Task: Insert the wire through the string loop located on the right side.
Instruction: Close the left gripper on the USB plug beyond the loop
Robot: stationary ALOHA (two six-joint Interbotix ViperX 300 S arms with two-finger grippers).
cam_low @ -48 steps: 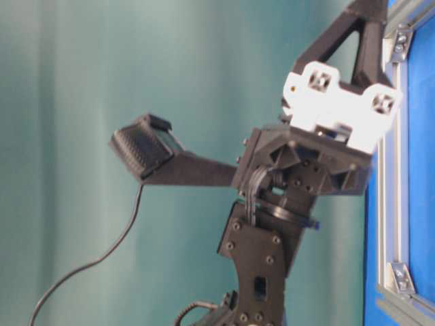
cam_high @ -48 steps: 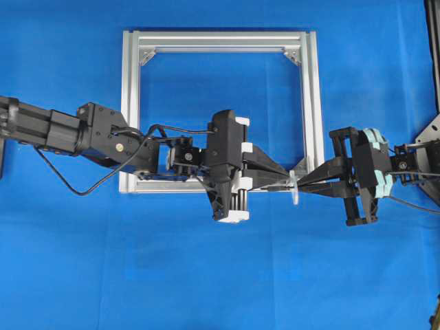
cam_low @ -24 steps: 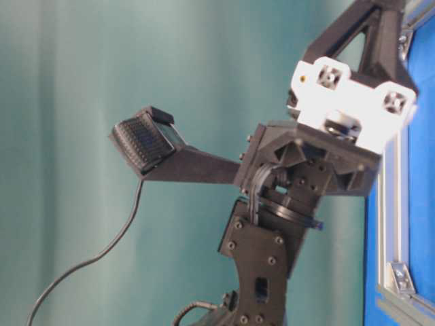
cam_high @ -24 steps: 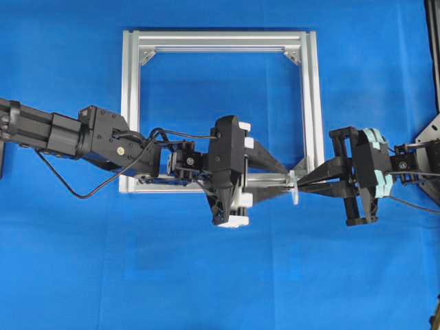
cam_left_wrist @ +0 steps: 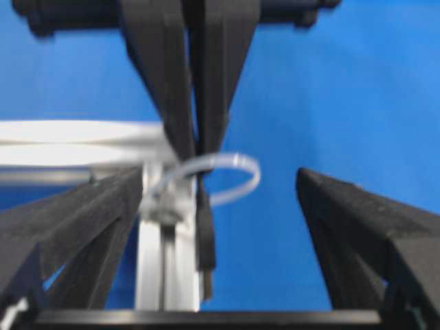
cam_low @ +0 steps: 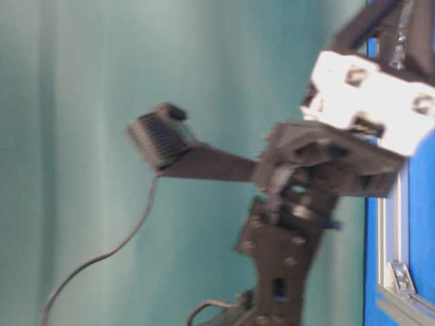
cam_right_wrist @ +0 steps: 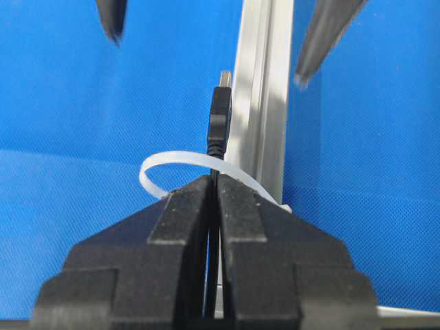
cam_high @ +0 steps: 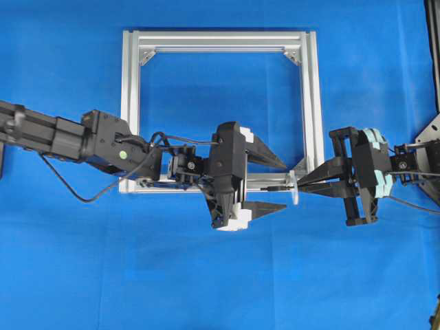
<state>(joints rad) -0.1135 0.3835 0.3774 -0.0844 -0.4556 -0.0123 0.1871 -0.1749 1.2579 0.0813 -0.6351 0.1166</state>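
Right gripper [cam_right_wrist: 213, 199] clamps wire [cam_right_wrist: 218, 124] poking through string loop [cam_right_wrist: 180, 163]; left gripper [cam_high: 271, 184] splayed, next regrasp plug.

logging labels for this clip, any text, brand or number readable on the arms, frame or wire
None readable in any view.
The left gripper, right gripper, aluminium frame, wire and string loop show no print; the table-level view is blurred.

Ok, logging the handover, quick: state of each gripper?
Left gripper: open, holding nothing.
Right gripper: shut on the wire, through the string loop.
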